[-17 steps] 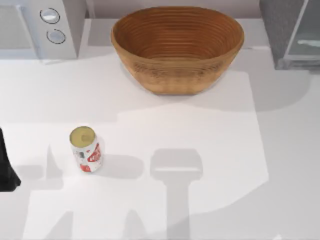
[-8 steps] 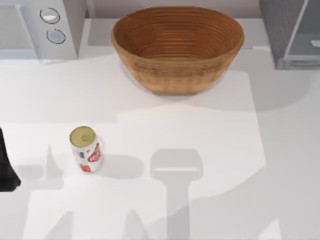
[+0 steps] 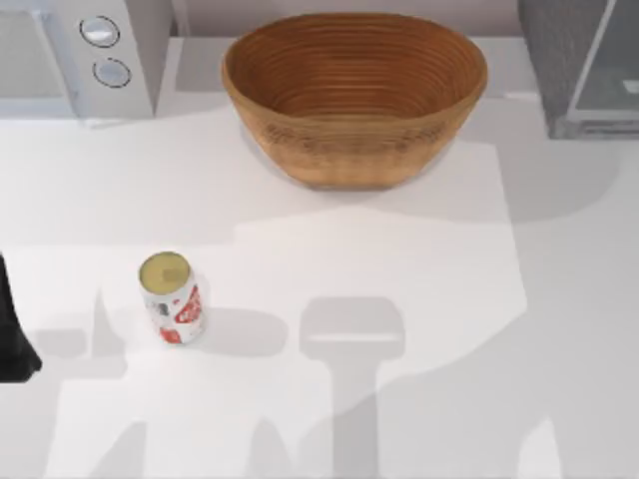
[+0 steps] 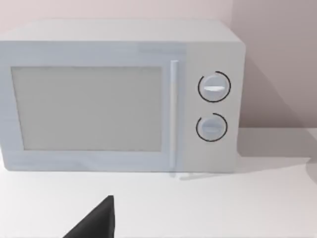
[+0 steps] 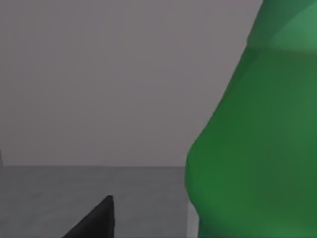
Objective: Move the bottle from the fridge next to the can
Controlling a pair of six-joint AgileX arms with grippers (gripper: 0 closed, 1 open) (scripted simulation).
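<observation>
Small white drink can with red markings and a yellowish-tan top (image 3: 172, 297) standing upright on the white bench (image 3: 399, 249), lower left of the top view. Large woven brown basket (image 3: 354, 95) sitting at upper centre, well apart from the can. Light grey microwave with two round knobs (image 3: 85, 55) in the upper left corner; dark grey speckled fridge with a pale glassy door panel (image 3: 579, 65) in the upper right corner, door panel swung outward.

Left arm parked at the far left edge of the top view, a dark piece of it (image 3: 12, 329) just visible beside the can's row. Left claw's dark finger (image 4: 96, 220) poking into the left wrist view, facing the microwave (image 4: 121, 96); cannot tell whether left claw is apart or together.

Green translucent plastic bottle (image 5: 257, 134) looming very close in the right wrist view, against a grey wall and grey floor. One dark finger of the right claw (image 5: 96, 220) showing beside it, clear of the bottle; grip state impossible to tell.
</observation>
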